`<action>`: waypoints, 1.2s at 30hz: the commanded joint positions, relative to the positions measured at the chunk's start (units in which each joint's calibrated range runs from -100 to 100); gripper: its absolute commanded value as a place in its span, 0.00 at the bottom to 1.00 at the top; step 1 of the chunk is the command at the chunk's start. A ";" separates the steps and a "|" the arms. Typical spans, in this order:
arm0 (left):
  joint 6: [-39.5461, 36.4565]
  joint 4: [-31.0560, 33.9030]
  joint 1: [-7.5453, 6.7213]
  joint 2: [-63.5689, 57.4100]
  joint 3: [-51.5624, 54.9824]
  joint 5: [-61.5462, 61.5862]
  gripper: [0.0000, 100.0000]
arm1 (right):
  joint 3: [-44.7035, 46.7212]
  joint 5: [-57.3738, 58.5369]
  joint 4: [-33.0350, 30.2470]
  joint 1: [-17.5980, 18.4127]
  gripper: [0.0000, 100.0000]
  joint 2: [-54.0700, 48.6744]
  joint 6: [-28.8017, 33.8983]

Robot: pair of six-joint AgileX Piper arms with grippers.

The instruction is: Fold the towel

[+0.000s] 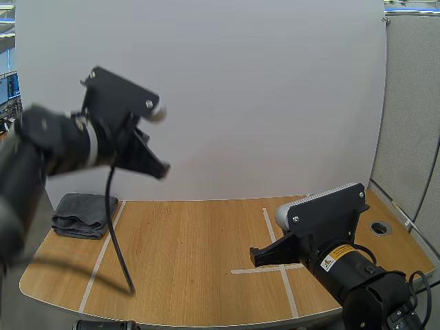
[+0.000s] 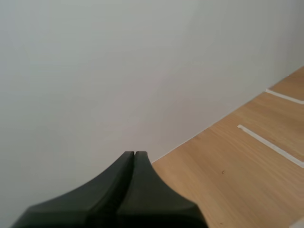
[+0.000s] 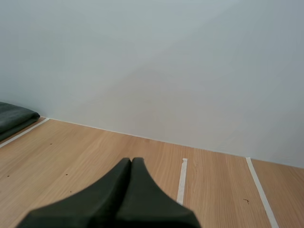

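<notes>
The wooden surface (image 1: 192,261) fills the lower half of the high view, and its near edge is visible just above the bottom. The left arm is raised at the upper left, blurred and cut off by the frame's left edge. Its end effector (image 1: 163,170) hangs well above the surface, and in the left wrist view the fingers lie clenched together as one dark wedge. The right arm sits at the lower right, partly out of frame. Its end effector (image 1: 256,258) is low over the white tape lines (image 1: 275,237), likewise clenched on nothing. The dark grey towel (image 1: 81,214) lies folded at the surface's left edge, well apart from both. A yellow warning label (image 1: 335,256) on the right arm is too small to read.
</notes>
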 commanded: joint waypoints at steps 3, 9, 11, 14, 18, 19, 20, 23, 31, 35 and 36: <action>-7.18 2.19 -5.89 -19.99 15.03 -20.57 0.00 | 0.34 -1.16 -0.11 0.14 0.00 -0.38 -0.06; -8.40 2.91 -5.79 -31.07 23.96 -35.70 0.00 | 0.34 -1.16 -0.11 0.14 0.00 -0.38 -0.06; -8.49 2.91 -5.65 -33.45 26.49 -38.54 0.00 | 0.34 -1.16 -0.11 0.14 0.00 -0.38 -0.06; -8.85 2.93 -5.65 -35.18 28.72 -39.41 0.00 | 0.34 -1.16 -0.11 0.14 0.00 -0.38 -0.06; -11.21 2.93 -5.65 -36.17 31.15 -40.54 0.00 | 0.34 -1.16 -0.11 0.14 0.00 -0.38 -0.06; -11.93 2.93 -5.65 -36.17 31.94 -41.58 0.00 | 0.34 -1.16 -0.11 0.14 0.00 -0.38 -0.06; -13.23 3.03 -5.65 -36.17 33.44 -43.44 0.00 | 0.34 -1.16 -0.11 0.14 0.00 -0.38 -0.06; -15.83 3.18 -5.65 -36.17 38.22 -49.23 0.00 | 0.34 -1.16 -0.11 0.14 0.00 -0.38 -0.06; -19.27 10.11 -5.65 -36.17 49.27 -62.79 0.00 | 0.34 -1.16 -0.11 0.14 0.00 -0.38 -0.06; -27.63 14.52 -5.65 -36.17 49.27 -61.71 0.00 | 0.34 -1.16 -0.11 0.14 0.00 -0.38 -0.06; -29.97 16.18 -5.65 -36.17 49.27 -61.22 0.00 | 0.34 -1.16 -0.11 0.14 0.00 -0.38 -0.06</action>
